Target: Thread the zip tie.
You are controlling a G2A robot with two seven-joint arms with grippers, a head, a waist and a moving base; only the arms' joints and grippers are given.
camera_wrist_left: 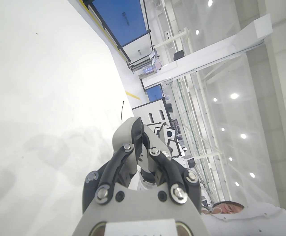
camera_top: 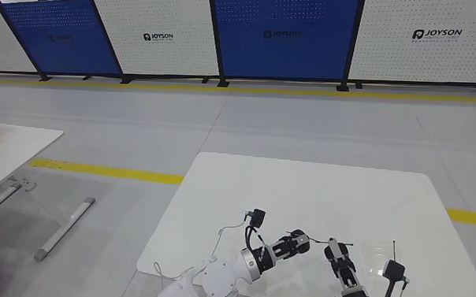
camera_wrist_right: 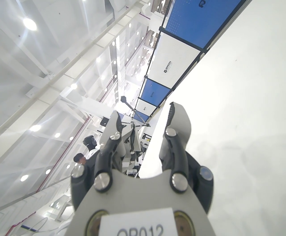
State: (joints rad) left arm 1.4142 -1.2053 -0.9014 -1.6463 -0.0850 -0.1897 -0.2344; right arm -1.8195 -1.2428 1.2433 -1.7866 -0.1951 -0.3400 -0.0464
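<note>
- Grey left jaws are pressed together, fingertips (camera_wrist_left: 126, 130) meeting with no gap. Judging by the right wrist view, they pinch the black zip tie (camera_wrist_right: 133, 110) low on its band, and the rest of the band slants away from them to a square head held free in the air.
- Right jaws stand wide apart and hold nothing, their fingers (camera_wrist_right: 178, 120) spread to either side of that raised band but short of it.
- Both pairs sit low at the near edge of the white counter (camera_top: 300, 190), the left jaws just left of the right ones, close but apart.
- As I judge it, the step in hand is for the right jaws to take the free head end so that head and tail can be brought together. They should close on the band just behind the head, leaving its slot uncovered and facing the tail. The left grip should hold firm so the band cannot swivel, and the approach should be slow, since the band will flex at a touch.
- Farther right on the counter a second zip tie (camera_top: 394, 250) lies straight, by a clear bag (camera_top: 376, 257).
</note>
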